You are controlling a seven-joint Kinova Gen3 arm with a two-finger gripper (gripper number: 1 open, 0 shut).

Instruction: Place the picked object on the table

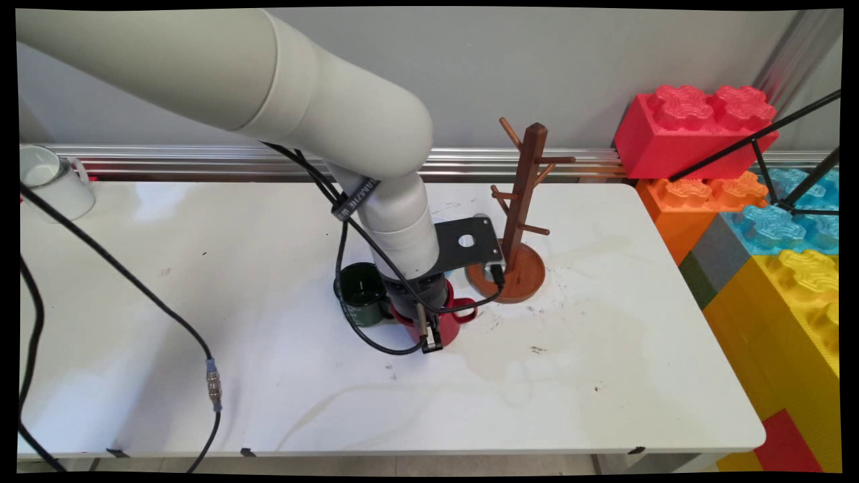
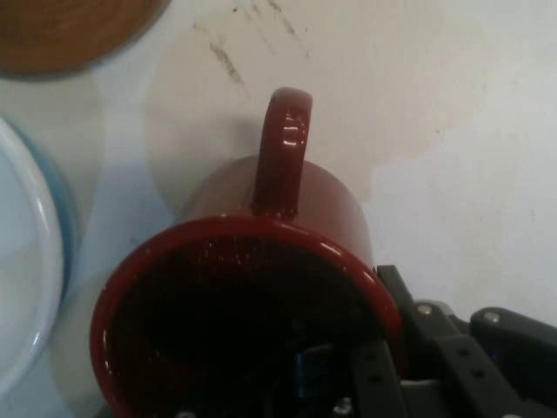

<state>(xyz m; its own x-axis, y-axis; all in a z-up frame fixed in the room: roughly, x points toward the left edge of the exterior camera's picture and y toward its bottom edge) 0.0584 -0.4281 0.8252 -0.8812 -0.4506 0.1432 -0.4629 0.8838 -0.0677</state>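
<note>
The claw (image 2: 383, 366) sits low over the glossy red ceramic mug (image 2: 261, 287), which stands upright on the white desk (image 1: 604, 349) near its middle. One finger reaches inside the mug's rim on the hand view's right, the other outside the wall; whether they are clamped on the rim cannot be told. The mug's handle (image 2: 285, 148) points away from the claw, toward the round wooden base of the brown peg mug tree (image 1: 523, 201). A dark green mug (image 1: 360, 288) stands just beside it.
</note>
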